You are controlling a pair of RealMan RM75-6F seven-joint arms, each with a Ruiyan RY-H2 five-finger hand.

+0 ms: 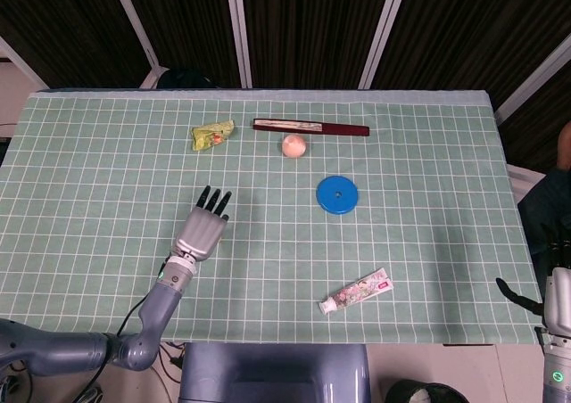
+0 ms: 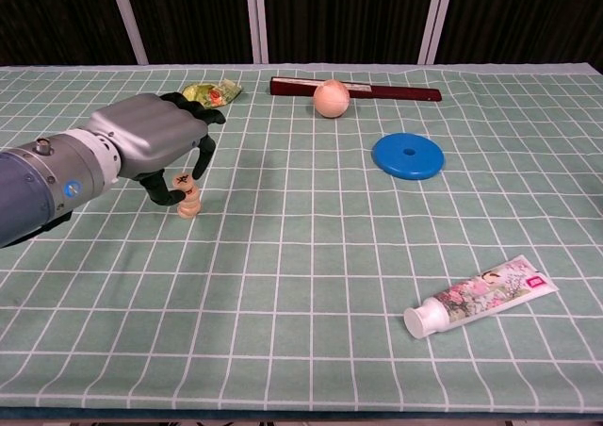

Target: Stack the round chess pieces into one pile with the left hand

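Now left hand (image 2: 155,143) curled over chess piece stack (image 2: 188,196), fingertips on top pc; grip unclear.

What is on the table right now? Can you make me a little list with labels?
left hand: fingers curled around the top of the pile
pile: round chess pieces, stacked, upright on the mat
right hand: at the table's right edge, away from everything
ball: touching the dark stick
blue disc: flat, alone
tube: lying near the front
green packet: at the back
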